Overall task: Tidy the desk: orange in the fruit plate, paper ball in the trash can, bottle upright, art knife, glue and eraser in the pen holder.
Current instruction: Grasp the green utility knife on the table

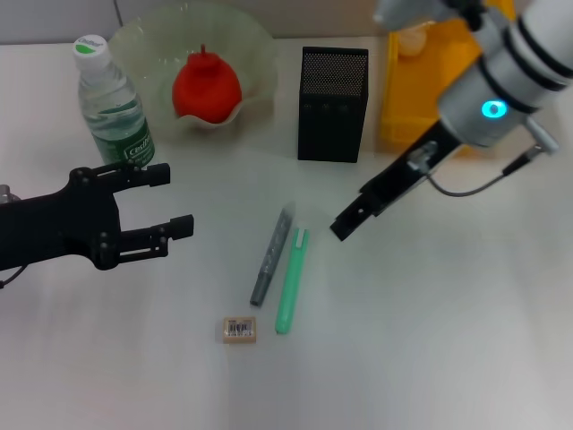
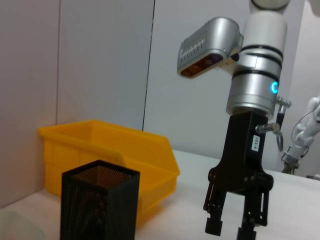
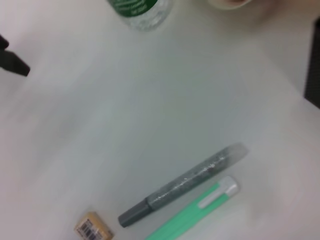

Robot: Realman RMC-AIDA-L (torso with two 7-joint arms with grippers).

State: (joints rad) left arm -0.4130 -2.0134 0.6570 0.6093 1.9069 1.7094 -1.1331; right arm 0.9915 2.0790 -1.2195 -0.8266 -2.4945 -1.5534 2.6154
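Three items remain on the surface (image 1: 448,340): grey stick (image 1: 272,254), green stick (image 1: 291,281) and eraser (image 1: 239,330). The right end effector (image 1: 345,224), spread and empty, should descend squarely over one stick, avoiding its neighbour. Left end effector (image 1: 170,199) idles, spread.

Silver right arm, glowing cyan ring light, black hand (image 1: 345,226), grey cable, black left hand (image 1: 166,202)
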